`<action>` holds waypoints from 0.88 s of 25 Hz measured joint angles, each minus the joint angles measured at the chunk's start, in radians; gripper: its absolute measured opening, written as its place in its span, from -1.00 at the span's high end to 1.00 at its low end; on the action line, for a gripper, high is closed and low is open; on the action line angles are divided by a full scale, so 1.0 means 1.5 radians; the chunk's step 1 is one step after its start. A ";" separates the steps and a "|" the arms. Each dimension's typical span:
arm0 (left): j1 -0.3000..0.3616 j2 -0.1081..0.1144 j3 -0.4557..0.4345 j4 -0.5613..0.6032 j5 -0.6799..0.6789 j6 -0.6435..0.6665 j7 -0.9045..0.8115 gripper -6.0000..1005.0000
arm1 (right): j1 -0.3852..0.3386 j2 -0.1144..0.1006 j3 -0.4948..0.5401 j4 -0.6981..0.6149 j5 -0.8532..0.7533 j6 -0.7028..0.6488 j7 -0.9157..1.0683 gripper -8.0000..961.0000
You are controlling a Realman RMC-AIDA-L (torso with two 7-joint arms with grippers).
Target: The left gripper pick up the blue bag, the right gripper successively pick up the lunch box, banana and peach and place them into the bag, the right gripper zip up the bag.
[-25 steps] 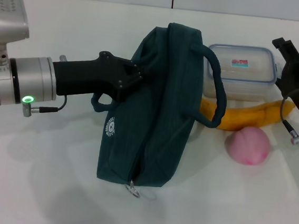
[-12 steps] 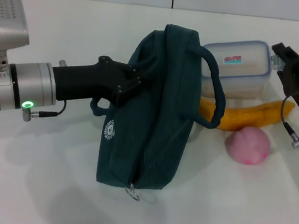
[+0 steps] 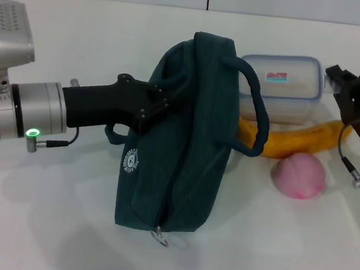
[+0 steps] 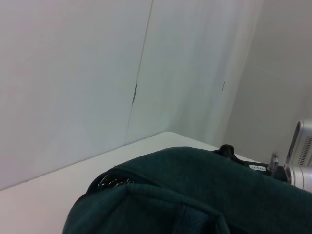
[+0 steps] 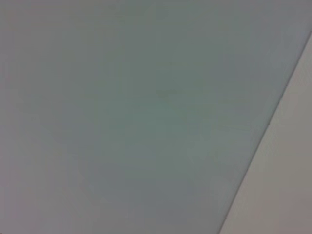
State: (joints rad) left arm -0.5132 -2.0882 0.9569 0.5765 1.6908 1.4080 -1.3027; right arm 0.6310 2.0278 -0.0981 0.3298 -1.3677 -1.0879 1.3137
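Beside box (image 3: 279, 87) edge, right tool (image 3: 345, 87) hovers.

Teal bag (image 3: 186, 135), pink peach (image 3: 298, 174), yellow banana (image 3: 294, 138).

My head camera looks down and forward over the bag (image 3: 186, 135). My left wrist camera sits close against that same bag (image 4: 195, 195), facing the wall. My right wrist camera faces only blank wall.
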 joint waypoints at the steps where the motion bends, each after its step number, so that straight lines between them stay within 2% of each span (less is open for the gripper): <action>1: 0.000 0.000 0.000 0.000 -0.001 0.000 0.000 0.90 | -0.002 0.000 0.001 0.000 0.000 -0.001 0.000 0.71; 5: 0.000 0.000 -0.001 -0.008 -0.003 0.000 0.000 0.90 | -0.009 0.000 -0.001 -0.004 -0.003 -0.003 0.000 0.79; 13: -0.001 -0.001 -0.003 -0.029 -0.020 0.000 0.022 0.91 | -0.020 0.000 -0.002 -0.044 -0.044 -0.013 -0.001 0.79; 17: -0.002 -0.002 -0.003 -0.073 -0.082 0.004 0.099 0.91 | -0.027 0.000 -0.003 -0.065 -0.065 -0.069 -0.027 0.79; 20: 0.005 -0.001 -0.004 -0.076 -0.113 0.005 0.105 0.91 | -0.030 0.000 -0.008 -0.072 -0.073 -0.101 -0.044 0.79; 22: 0.012 -0.001 -0.004 -0.076 -0.140 0.006 0.106 0.91 | -0.034 0.000 -0.036 -0.097 -0.092 -0.142 -0.058 0.79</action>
State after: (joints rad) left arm -0.4957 -2.0891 0.9507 0.4627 1.4801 1.4164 -1.1442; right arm 0.5807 2.0279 -0.1528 0.1850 -1.5060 -1.3011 1.2268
